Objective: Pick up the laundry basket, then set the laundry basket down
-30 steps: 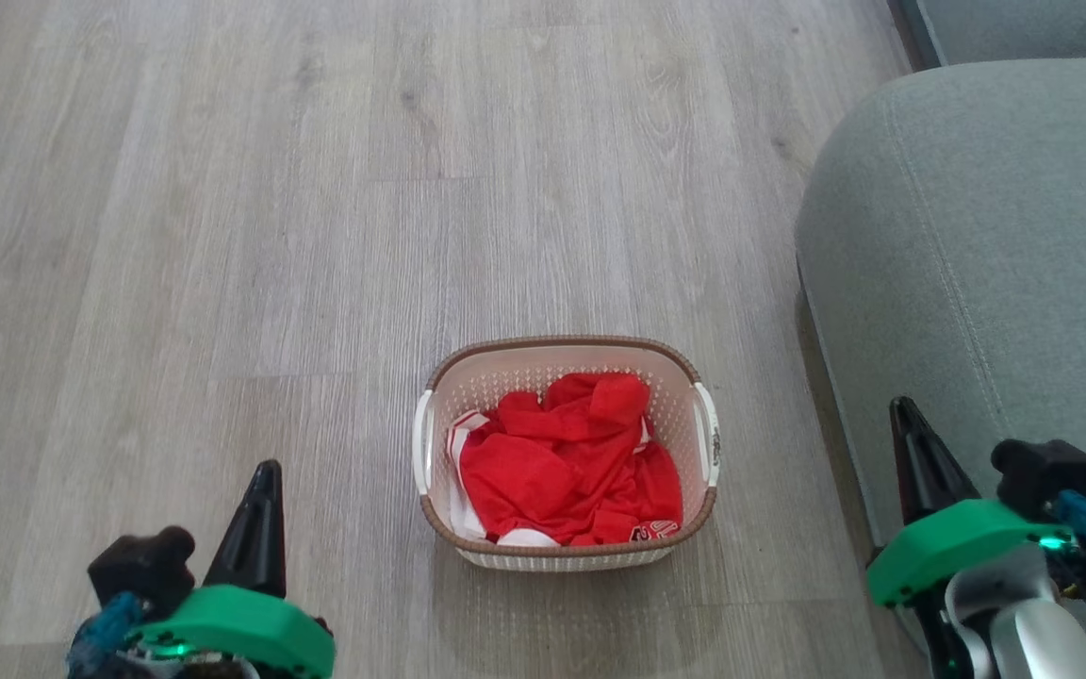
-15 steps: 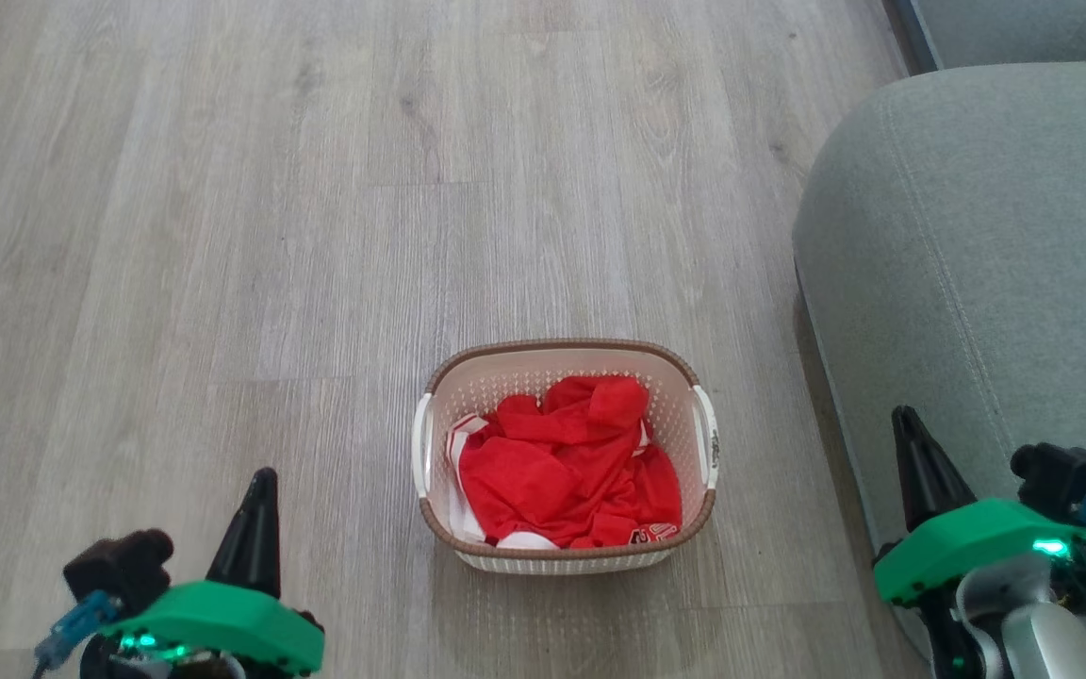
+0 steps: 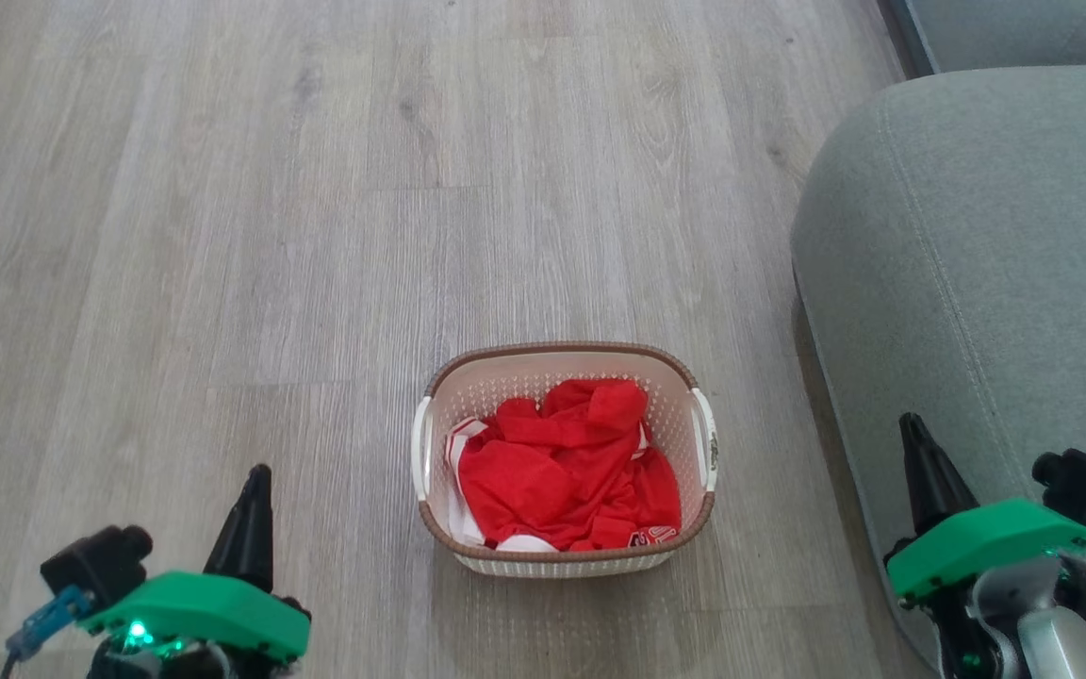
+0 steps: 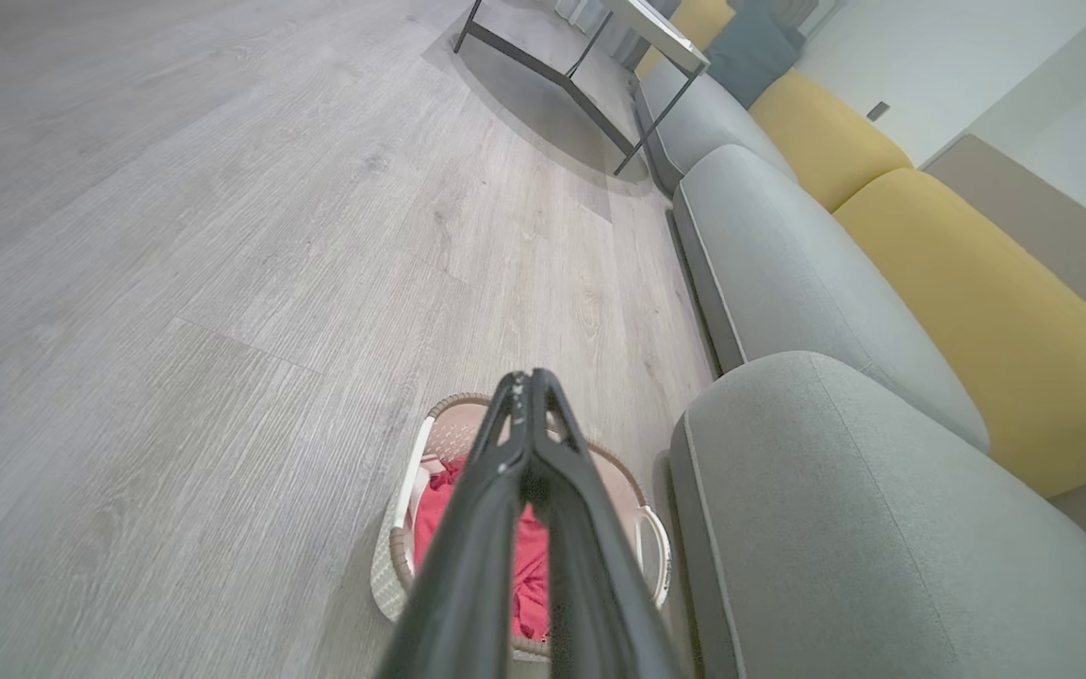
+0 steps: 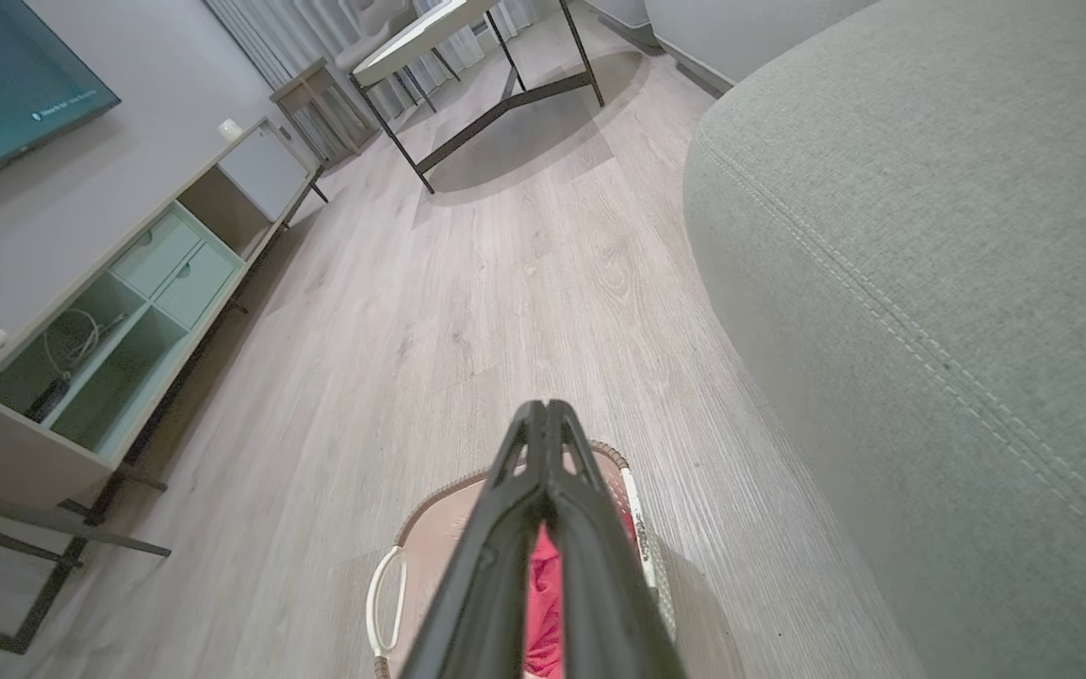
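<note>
The laundry basket point(image 3: 564, 556) stands on the wood floor, cream with perforated walls, a brown rim and white side handles, red-and-white clothing heaped inside. My left gripper point(image 3: 255, 474) is shut and empty, low at the basket's left and well apart from it. My right gripper point(image 3: 909, 424) is also shut and empty, off to the basket's right in front of the sofa. In the left wrist view the closed fingers point(image 4: 526, 396) cross in front of the basket point(image 4: 392, 556). In the right wrist view the closed fingers point(image 5: 543, 420) cover most of the basket point(image 5: 430, 528).
A grey sofa point(image 3: 977, 245) fills the right side, close to the basket's right handle, with yellow back cushions point(image 4: 977, 283). A metal-legged table point(image 5: 468, 85) stands farther off, and a low TV cabinet point(image 5: 109, 311) runs along the wall. Open floor point(image 3: 222, 236) lies ahead and left.
Both grippers have sunk a little lower and outward in the head view, staying shut. The basket has not moved on the floor.
</note>
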